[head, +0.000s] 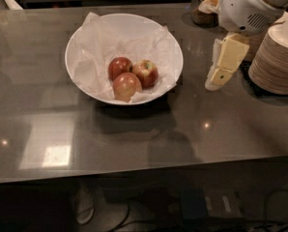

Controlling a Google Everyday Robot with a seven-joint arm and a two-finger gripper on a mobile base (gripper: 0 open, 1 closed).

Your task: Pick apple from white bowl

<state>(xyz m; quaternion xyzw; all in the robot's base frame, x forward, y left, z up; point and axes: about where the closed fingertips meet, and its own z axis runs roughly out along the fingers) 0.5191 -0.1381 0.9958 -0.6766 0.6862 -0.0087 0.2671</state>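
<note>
The white bowl [86,37], wide and lined with crumpled white paper, sits on the dark counter left of centre. Three apples lie together in it. The apple [147,72] with a yellow-green patch around its stem is the right one. A dark red apple [119,66] touches it on the left and a paler orange-red apple [126,86] lies in front. My gripper [220,75] hangs from the white arm at the upper right. It points down over the counter, to the right of the bowl's rim and apart from it.
A stack of tan paper bowls [277,57] stands at the right edge, close to the gripper. A glass jar [202,1] and a second jar stand at the back right. The counter's front edge [134,178] runs across the lower part of the view.
</note>
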